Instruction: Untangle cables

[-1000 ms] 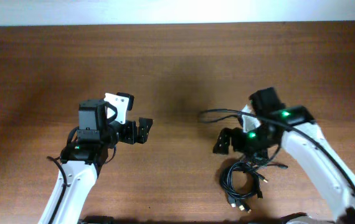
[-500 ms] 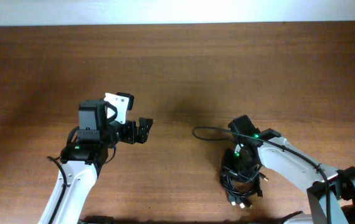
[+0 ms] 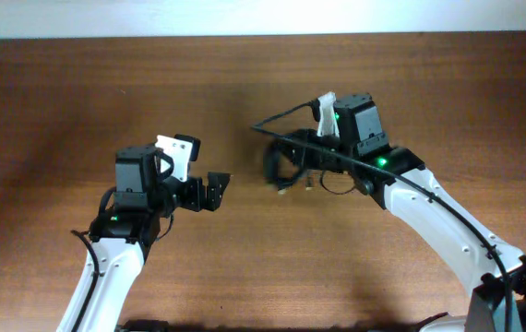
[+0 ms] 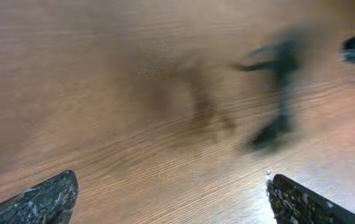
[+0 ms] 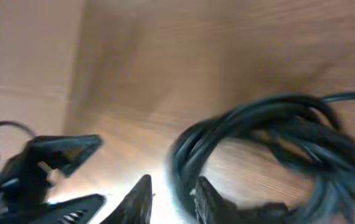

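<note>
Now my right claw point(image 5: 172, 186) clamps a strand of the cables point(image 3: 281, 168), the blurred bundle hanging mid-table; it lies just right of my left claw point(image 3: 219, 191), which is spread wide, empty and pointing toward it, with bare wooden table point(image 3: 78, 92) all around

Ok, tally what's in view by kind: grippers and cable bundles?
Grippers: 2, the left gripper open, the right gripper shut on the cable bundle
Cable bundles: 1, cords too blurred to count singly
Total: 3
</note>
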Robot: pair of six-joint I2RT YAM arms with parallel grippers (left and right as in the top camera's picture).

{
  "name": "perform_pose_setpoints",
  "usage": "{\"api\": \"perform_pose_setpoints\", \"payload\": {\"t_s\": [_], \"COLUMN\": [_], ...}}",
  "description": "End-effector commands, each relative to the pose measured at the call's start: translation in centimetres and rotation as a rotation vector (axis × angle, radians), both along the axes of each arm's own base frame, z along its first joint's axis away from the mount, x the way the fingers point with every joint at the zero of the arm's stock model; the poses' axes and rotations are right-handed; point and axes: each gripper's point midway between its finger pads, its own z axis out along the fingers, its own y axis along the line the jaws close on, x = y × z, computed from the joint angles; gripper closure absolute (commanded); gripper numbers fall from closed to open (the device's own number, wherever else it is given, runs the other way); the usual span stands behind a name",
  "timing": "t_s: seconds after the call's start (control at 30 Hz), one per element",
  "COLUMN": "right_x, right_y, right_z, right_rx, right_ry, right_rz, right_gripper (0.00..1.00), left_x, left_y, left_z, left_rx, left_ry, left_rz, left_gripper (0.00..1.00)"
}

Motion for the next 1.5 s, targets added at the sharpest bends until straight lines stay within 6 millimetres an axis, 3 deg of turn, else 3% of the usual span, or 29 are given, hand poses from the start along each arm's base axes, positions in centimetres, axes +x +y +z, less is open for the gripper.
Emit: {"api": "perform_pose_setpoints", "payload": {"t_s": [0.0, 0.13, 0.2, 0.3, 0.33, 0.43, 0.5, 0.67, 0.73, 0.8, 0.97, 1.2, 1.3, 1.37, 1.47], "right_x": [-0.6, -0.8, -0.8, -0.8, -0.9, -0.8, -1.0, -1.0, -1.0, -1.1, -1.1, -1.0, -1.0, -1.0, -1.0], "right_y": [1.1, 0.9, -1.1, -1.9, -1.9, -2.2, -2.3, -2.3, -2.3, -2.3, -2.3, -2.4, -2.4, -2.4, -2.4], "right_z": [1.4, 0.6, -1.8, -2.5, -2.6, -2.7, -2.9, -2.9, -2.9, -3.0, -3.0, -3.0, -3.0, -3.0, -3.0], "right_rx": [0.062, 0.013, -0.103, -0.144, -0.147, -0.158, -0.165, -0.164, -0.166, -0.168, -0.168, -0.172, -0.172, -0.172, -0.172], "right_ry": [0.019, 0.023, 0.08, 0.096, 0.101, 0.102, 0.111, 0.111, 0.114, 0.117, 0.117, 0.115, 0.115, 0.115, 0.115], "right_rz": [0.036, 0.015, -0.073, -0.102, -0.103, -0.117, -0.117, -0.117, -0.117, -0.117, -0.117, -0.121, -0.121, -0.122, -0.122], "right_gripper": [0.77, 0.76, 0.65, 0.62, 0.59, 0.54, 0.54, 0.54, 0.54, 0.54, 0.54, 0.55, 0.55, 0.55, 0.55], "left_x": [-0.4, -0.6, 0.1, 0.8, 0.7, 0.6, 1.2, 1.3, 1.4, 2.3, 5.1, 2.9, 2.5, 2.3, 2.4], "left_y": [-2.5, -2.9, -1.3, 2.9, 3.2, 1.5, -0.9, -0.9, -1.5, -1.9, -2.8, -2.6, -3.7, -4.4, -6.1], "left_z": [2.3, 2.6, 1.5, -0.6, -1.1, -4.5, -6.1, -7.0, -7.5, -9.1, -10.6, -11.8, -12.0, -12.1, -11.9], "left_rx": [-0.129, -0.146, -0.071, -0.003, -0.006, -0.007, -0.018, 0.137, 0.172, 0.191, 0.271, 0.311, 0.262, 0.236, 0.16], "left_ry": [-0.046, -0.048, -0.034, 0.082, 0.11, 0.23, 0.263, 0.207, 0.186, 0.2, 0.275, 0.376, 0.409, 0.428, 0.447], "left_rz": [-0.125, -0.145, -0.061, 0.255, 0.288, 0.298, 0.288, 0.514, 0.522, 0.531, 0.535, 0.505, 0.463, 0.44, 0.386], "left_gripper": [0.01, 0.01, 0.01, 0.01, 0.01, 0.01, 0.01, 0.01, 0.01, 0.01, 0.01, 0.01, 0.0, 0.37, 0.71]}}
